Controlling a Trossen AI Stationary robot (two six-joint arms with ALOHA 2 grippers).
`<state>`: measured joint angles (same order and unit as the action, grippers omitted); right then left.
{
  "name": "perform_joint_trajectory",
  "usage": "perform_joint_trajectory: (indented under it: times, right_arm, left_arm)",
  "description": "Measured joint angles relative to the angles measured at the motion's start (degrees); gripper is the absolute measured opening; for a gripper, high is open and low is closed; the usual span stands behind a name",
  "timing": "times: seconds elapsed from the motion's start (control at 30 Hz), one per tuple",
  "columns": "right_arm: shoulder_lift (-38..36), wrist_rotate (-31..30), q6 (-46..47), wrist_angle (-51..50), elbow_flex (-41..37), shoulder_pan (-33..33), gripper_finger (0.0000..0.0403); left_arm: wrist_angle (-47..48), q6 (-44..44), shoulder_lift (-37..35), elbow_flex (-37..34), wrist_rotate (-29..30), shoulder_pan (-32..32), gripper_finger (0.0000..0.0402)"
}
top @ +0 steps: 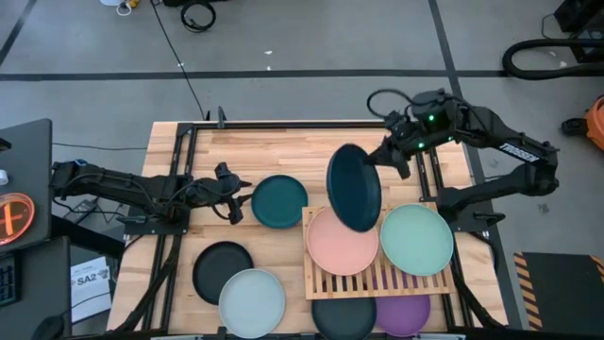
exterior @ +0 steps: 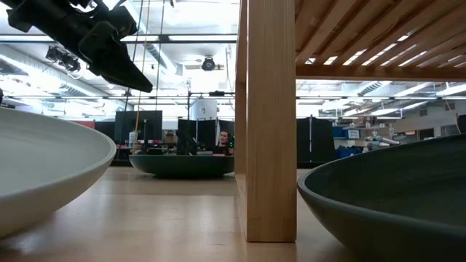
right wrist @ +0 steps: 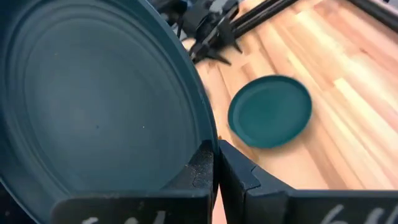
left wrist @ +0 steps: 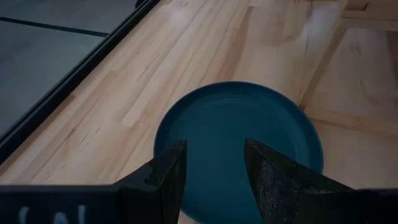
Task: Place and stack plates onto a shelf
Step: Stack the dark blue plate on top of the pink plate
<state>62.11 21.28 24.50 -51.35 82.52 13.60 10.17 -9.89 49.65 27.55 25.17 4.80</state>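
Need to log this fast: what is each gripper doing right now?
Left gripper: open, empty, hovering at the edge of the teal plate.
Right gripper: shut on the rim of the dark blue plate, held tilted above the shelf.

grey concrete floor (top: 311,38) with dark seam lines fills the frame's top; black coiled cable (top: 198,14) lies there.

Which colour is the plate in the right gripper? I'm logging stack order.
Dark teal plate, clearest in the high view.
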Motion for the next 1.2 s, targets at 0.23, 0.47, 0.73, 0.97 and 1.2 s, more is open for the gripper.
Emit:
perform_joint_trajectory:
  times: [0.23, 0.47, 0.73, 0.97, 1.2]
  right_arm:
    - [2.8, -2.2, 0.0, -2.6, 0.0, -6.8, 0.0014]
    - [7.0, -5.1, -0.1, -6.3, 0.0, -11.3, 0.0014]
    - [13.0, -5.6, -1.3, -6.5, 0.0, -13.0, 0.0015]
    - [16.5, -5.1, -3.2, -10.0, 0.0, -13.0, 0.0016]
    - [17.9, -5.4, -4.0, -11.3, 0.0, -13.0, 0.002]
  left_arm:
    - [0.0, 0.0, 0.0, 0.0, 0.0, 0.0, 0.0167]
    - [0.0, 0.0, 0.0, 0.0, 0.0, 0.0, 0.0167]
    - [0.0, 0.0, 0.0, 0.0, 0.0, 0.0, 0.0167]
    - [0.0, 0.0, 0.0, 0.0, 0.0, 0.0, 0.0167]
    - [0.0, 0.0, 0.0, 0.0, 0.0, 0.0, 0.0167]
